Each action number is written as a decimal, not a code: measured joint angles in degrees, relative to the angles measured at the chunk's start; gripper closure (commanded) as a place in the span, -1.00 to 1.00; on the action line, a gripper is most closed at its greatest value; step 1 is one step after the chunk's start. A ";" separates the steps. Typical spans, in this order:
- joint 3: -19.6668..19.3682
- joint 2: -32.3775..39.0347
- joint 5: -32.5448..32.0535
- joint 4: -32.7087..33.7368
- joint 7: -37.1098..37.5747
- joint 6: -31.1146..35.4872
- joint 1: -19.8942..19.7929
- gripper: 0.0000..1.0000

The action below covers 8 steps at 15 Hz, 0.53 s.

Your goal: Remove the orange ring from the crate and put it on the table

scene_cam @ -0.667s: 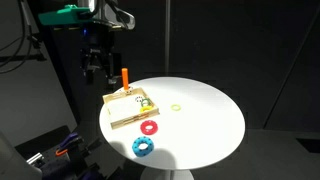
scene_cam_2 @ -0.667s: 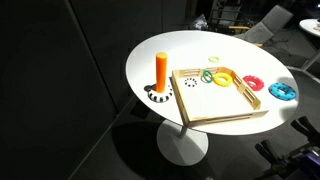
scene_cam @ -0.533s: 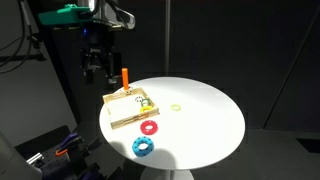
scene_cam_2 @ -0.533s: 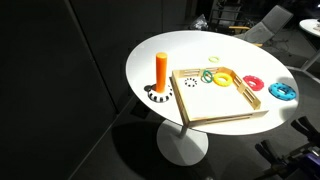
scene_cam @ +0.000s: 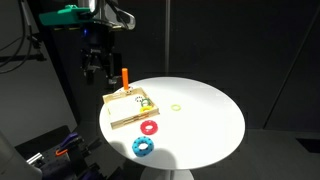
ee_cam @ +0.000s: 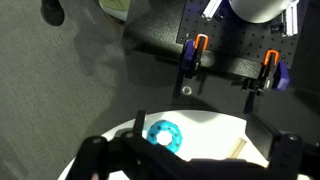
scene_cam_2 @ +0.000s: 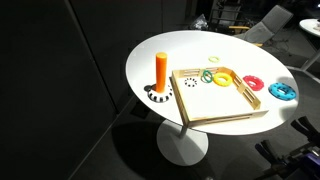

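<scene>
— Orange ring [scene_cam_2: 222,79] lies in the crate [scene_cam_2: 215,102], just beside a green ring [scene_cam_2: 208,75]. We judge that nothing of the task is done yet.

— So all of it is left: reach, grip, lift, set it on the table [scene_cam_2: 185,50]?

— Yes. Our gripper [scene_cam: 96,68] hangs high off the table's edge, well apart from the crate, pointing down.

— Jaws?

— Spread and empty, going by the wrist view. We see the blue ring [ee_cam: 164,134] below.
</scene>
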 measured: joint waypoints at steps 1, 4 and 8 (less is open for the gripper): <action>0.00 0.37 0.00 0.00 0.19 0.30 0.00 -1.00; 0.00 2.40 0.08 0.01 0.62 2.95 0.02 -1.00; 0.14 6.21 0.52 0.17 1.66 8.58 0.43 -1.00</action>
